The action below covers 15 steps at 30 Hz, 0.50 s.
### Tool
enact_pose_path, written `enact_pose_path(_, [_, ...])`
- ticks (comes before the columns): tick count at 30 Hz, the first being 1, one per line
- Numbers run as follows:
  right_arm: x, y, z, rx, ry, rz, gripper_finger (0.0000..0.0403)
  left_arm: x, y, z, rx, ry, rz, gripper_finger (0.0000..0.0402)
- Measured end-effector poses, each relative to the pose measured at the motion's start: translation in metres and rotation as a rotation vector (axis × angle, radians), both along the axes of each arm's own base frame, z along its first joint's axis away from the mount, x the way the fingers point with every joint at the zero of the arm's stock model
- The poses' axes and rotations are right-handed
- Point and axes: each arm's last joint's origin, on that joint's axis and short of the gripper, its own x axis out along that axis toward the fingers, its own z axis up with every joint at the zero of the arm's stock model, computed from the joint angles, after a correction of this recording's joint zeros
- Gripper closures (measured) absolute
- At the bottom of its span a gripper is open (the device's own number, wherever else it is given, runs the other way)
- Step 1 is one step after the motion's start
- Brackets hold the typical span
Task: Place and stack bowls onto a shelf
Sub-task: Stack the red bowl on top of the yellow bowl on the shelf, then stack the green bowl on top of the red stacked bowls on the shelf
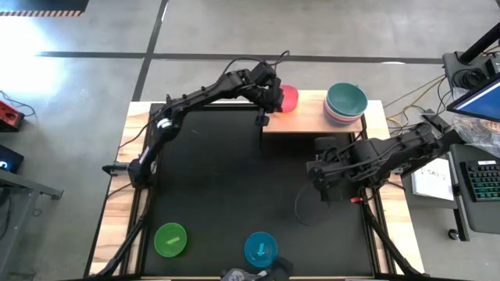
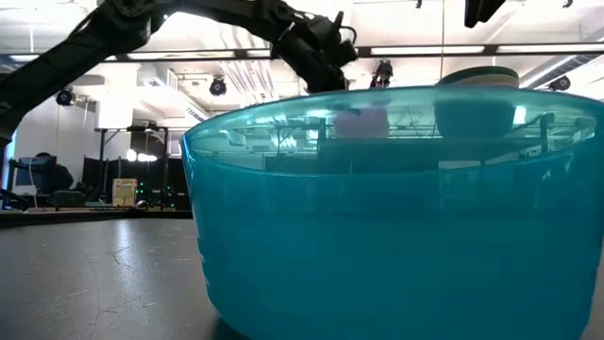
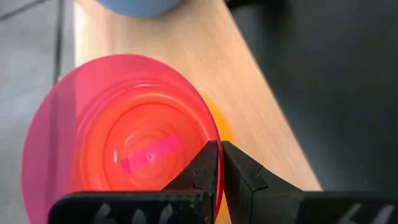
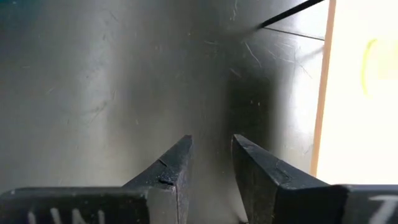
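Observation:
The pale wood shelf [image 1: 308, 117] stands at the table's far edge. My left gripper [image 1: 273, 97] reaches over the shelf's left end and is shut on a magenta bowl [image 1: 289, 98] whose inside looks red-orange [image 3: 134, 143]. A stack of bowls with a teal one on top [image 1: 346, 101] sits on the shelf's right part. A green bowl [image 1: 170, 239] and a cyan bowl [image 1: 260, 248] stand on the black tabletop near its near edge. My right gripper [image 1: 323, 190] hovers over the table's right side, slightly open and holding nothing [image 4: 211, 149]. My left gripper pinches the magenta bowl's rim [image 3: 217, 155] on the side facing the table's left. One finger [image 3: 200, 171] is inside the bowl and the other [image 3: 244, 177] is outside. The fingers come from above, slanting down. The bowl is upright over the plank; whether its base rests there, I cannot tell.
The cyan bowl [image 2: 377, 208] fills the low view, and the shelf bowls show mostly through its wall. Bare black tabletop [image 1: 219, 172] lies between the shelf and the near bowls. Free plank [image 1: 311, 109] lies between the magenta bowl and the stack. A cable [image 1: 301, 204] lies by my right gripper.

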Motion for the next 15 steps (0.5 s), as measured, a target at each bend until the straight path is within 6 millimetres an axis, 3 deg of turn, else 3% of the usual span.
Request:
enact_pose_path(8, [-0.006,-0.002,0.006,0.008,-0.029,0.006,0.0304,-0.006,0.006,-0.005,-0.057,0.012,0.076,0.0389])
enact_pose_path(15, [-0.006,-0.002,0.006,0.017,-0.039,-0.011,0.0305,-0.008,0.004,0.011,-0.040,-0.014,0.070,0.0339])
